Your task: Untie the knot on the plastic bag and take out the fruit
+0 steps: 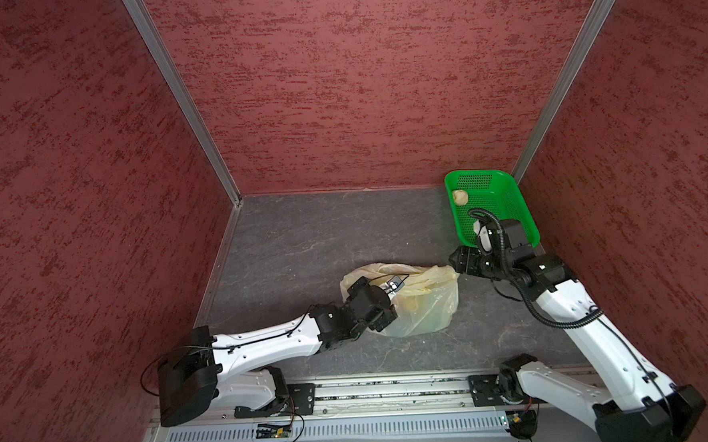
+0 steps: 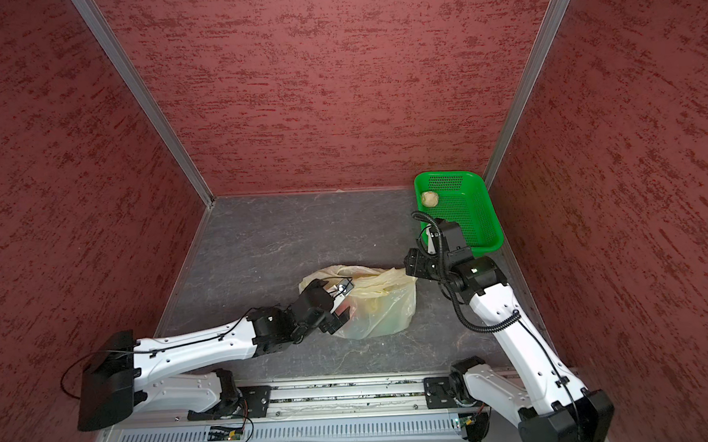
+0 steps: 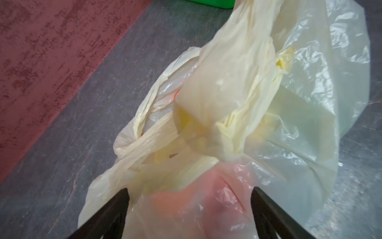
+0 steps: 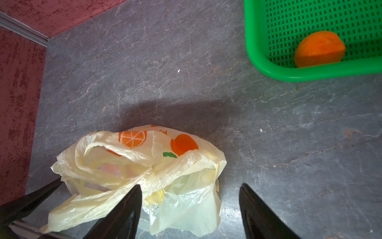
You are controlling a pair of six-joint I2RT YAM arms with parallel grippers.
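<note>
The pale-yellow plastic bag (image 1: 423, 305) (image 2: 382, 308) with orange prints lies slumped mid-table. No tied knot shows; its handle loops (image 4: 107, 153) lie loose. My left gripper (image 1: 396, 301) (image 3: 190, 196) is open at the bag's left end. Its jaws stand wide on either side of the film, over a pinkish-red fruit (image 3: 186, 204) seen through it. Yellow fruit (image 4: 155, 196) shows through the film too. My right gripper (image 1: 454, 266) (image 4: 190, 192) hangs open over the bag's right edge, holding nothing. An orange fruit (image 4: 320, 49) and a cream lumpy fruit (image 1: 460, 197) lie in the green basket (image 1: 522, 217).
The green mesh basket (image 2: 489, 223) sits in the back right corner against the red wall (image 1: 632, 174), just behind my right wrist. Red textured walls close off the left, back and right. A metal rail (image 1: 394, 390) runs along the front edge.
</note>
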